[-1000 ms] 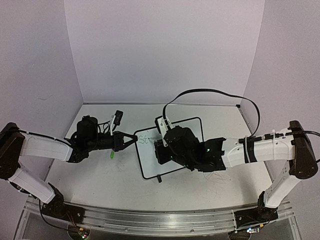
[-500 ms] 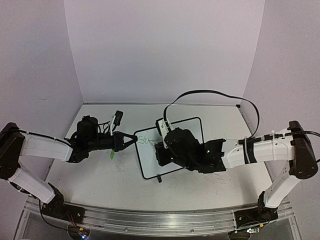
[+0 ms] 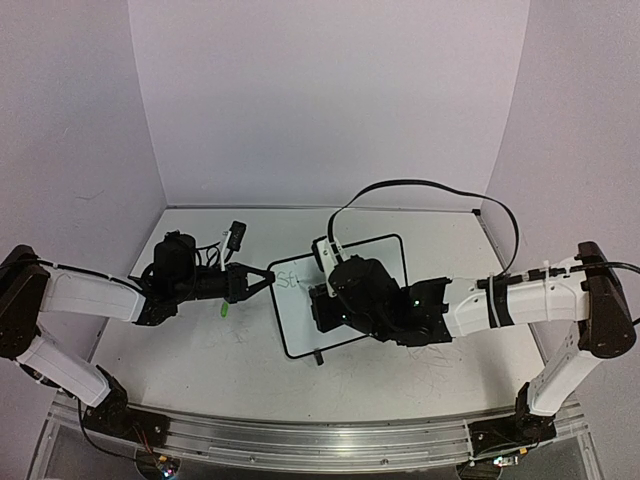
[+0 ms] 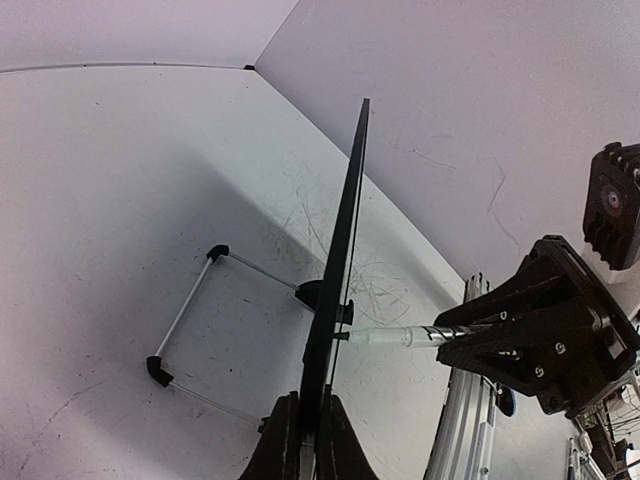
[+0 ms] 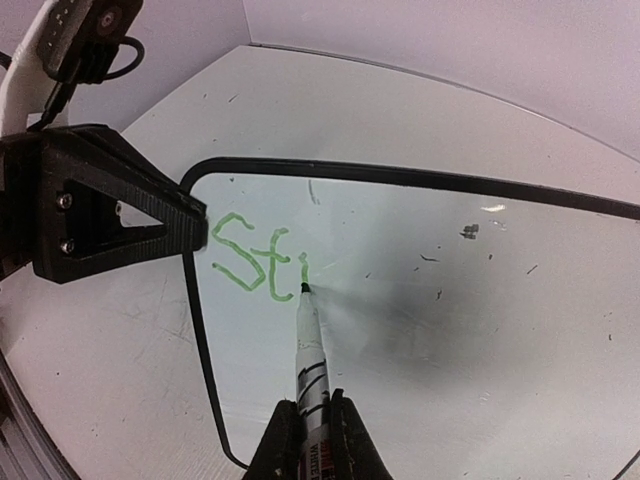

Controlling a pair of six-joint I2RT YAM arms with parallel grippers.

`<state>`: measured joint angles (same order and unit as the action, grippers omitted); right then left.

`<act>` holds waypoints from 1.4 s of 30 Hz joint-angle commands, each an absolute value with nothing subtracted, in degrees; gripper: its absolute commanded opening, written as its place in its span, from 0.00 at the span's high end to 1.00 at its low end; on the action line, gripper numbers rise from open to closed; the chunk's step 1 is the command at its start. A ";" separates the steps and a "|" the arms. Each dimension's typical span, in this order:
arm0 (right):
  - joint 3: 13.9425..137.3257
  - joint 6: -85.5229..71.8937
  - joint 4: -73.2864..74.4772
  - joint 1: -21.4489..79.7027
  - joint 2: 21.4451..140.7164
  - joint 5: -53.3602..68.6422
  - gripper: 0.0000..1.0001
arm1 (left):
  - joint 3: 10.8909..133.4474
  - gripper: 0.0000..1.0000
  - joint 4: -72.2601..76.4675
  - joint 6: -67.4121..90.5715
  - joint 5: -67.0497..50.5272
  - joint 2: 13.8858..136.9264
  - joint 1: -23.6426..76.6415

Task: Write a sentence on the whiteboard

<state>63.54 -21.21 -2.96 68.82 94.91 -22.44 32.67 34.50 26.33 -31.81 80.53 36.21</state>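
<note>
The whiteboard (image 3: pixel 298 318) stands tilted at mid-table on its wire stand (image 4: pixel 186 325). My left gripper (image 3: pixel 265 278) is shut on the board's left edge; the left wrist view shows the board edge-on (image 4: pixel 347 220) between the jaws of the left gripper (image 4: pixel 308 432). My right gripper (image 5: pixel 312 425) is shut on a white marker (image 5: pixel 309 345), whose green tip touches the board face. The sentence (image 5: pixel 252 258) reads "St" in green plus a short stroke that ends at the tip. From above, the right wrist hides most of the board, and the green letters (image 3: pixel 288 281) show beside it.
A small green cap (image 3: pixel 225 309) lies on the table left of the board. A black cable (image 3: pixel 430 185) loops over the back of the table. An aluminium rail (image 3: pixel 300 440) runs along the near edge. Purple walls close in on three sides.
The right wrist has edged slightly to the front and right over the board with the marker. The left arm and the board have stayed put.
</note>
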 commanded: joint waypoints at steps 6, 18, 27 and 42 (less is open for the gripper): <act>61.82 -22.86 -1.75 68.82 93.43 -21.99 1.00 | 35.42 1.00 36.12 25.66 -32.33 78.85 35.86; 64.38 -21.29 -2.97 68.73 94.61 -24.95 1.00 | 35.22 1.00 36.04 25.74 -32.33 78.83 35.86; 65.68 -20.72 -3.17 68.45 95.35 -26.12 1.00 | 34.72 1.00 36.11 25.63 -32.20 78.52 35.86; 67.12 -20.21 -3.25 67.85 96.00 -27.41 1.00 | 34.48 1.00 36.04 25.65 -32.20 78.41 35.86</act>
<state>64.78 -20.81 -2.72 68.59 94.94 -24.47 32.67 34.50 25.74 -31.81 80.53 36.21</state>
